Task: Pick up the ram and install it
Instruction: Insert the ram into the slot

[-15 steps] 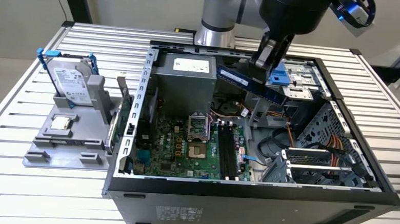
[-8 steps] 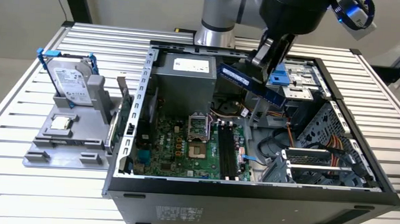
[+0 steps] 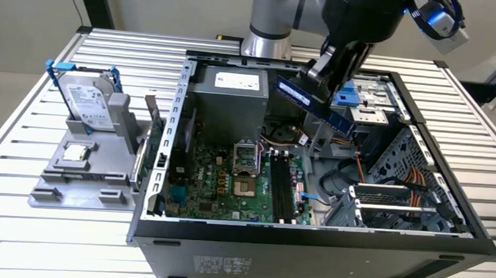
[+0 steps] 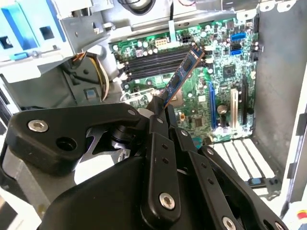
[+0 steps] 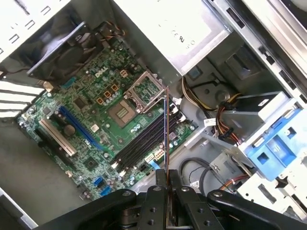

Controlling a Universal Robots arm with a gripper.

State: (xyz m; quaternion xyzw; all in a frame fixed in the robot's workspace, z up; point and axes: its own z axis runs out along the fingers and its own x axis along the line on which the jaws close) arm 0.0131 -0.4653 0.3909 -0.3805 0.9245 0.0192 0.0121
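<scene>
My gripper is shut on the ram, a thin blue stick held tilted in the air above the open computer case. In the second wrist view the ram sticks out from between the black fingers toward the motherboard. In the first wrist view I see the ram edge-on, over the black memory slots. In the exterior view those memory slots lie below the ram, right of the processor socket.
A grey stand at the exterior view's left carries a silver hard drive in a blue-tabbed bracket and a small square chip. Inside the case are a power supply, a blue drive cage and bundled cables.
</scene>
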